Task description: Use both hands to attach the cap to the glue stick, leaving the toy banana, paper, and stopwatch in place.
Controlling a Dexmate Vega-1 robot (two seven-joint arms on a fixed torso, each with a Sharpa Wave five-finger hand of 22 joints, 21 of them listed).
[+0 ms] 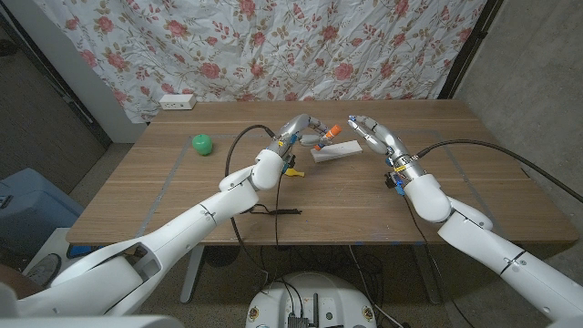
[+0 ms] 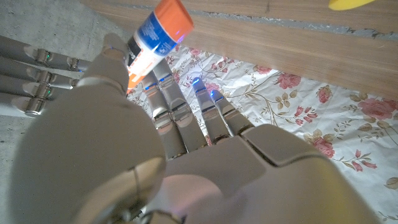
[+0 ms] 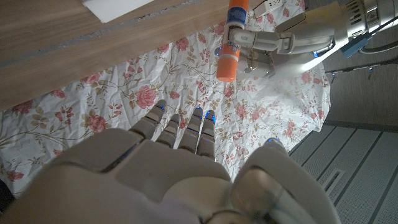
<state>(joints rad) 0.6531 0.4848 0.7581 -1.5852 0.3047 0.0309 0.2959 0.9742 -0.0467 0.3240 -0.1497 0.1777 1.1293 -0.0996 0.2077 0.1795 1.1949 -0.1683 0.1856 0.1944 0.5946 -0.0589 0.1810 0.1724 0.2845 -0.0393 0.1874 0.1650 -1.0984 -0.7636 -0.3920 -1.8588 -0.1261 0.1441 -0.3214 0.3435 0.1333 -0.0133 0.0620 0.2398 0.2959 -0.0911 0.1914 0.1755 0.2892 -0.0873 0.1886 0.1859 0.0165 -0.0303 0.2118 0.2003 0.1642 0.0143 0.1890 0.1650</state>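
My left hand (image 1: 299,133) is raised above the table's far middle and pinches the glue stick (image 1: 328,137), a white and blue tube with orange ends. The left wrist view shows the stick (image 2: 158,34) between the thumb and fingertips. In the right wrist view the stick (image 3: 231,40) shows in my left hand (image 3: 292,37), beyond my right hand's fingertips (image 3: 200,121). My right hand (image 1: 375,137) hovers just right of the stick, fingers spread, and I see nothing in it. I cannot tell whether one orange end is the cap.
White paper (image 1: 335,152) lies on the wooden table (image 1: 474,173) under the stick. The yellow toy banana (image 1: 291,169) lies beside my left wrist. A green ball (image 1: 201,144) sits far left, a power strip (image 1: 177,102) at the back edge. A black cable (image 1: 273,211) crosses the front.
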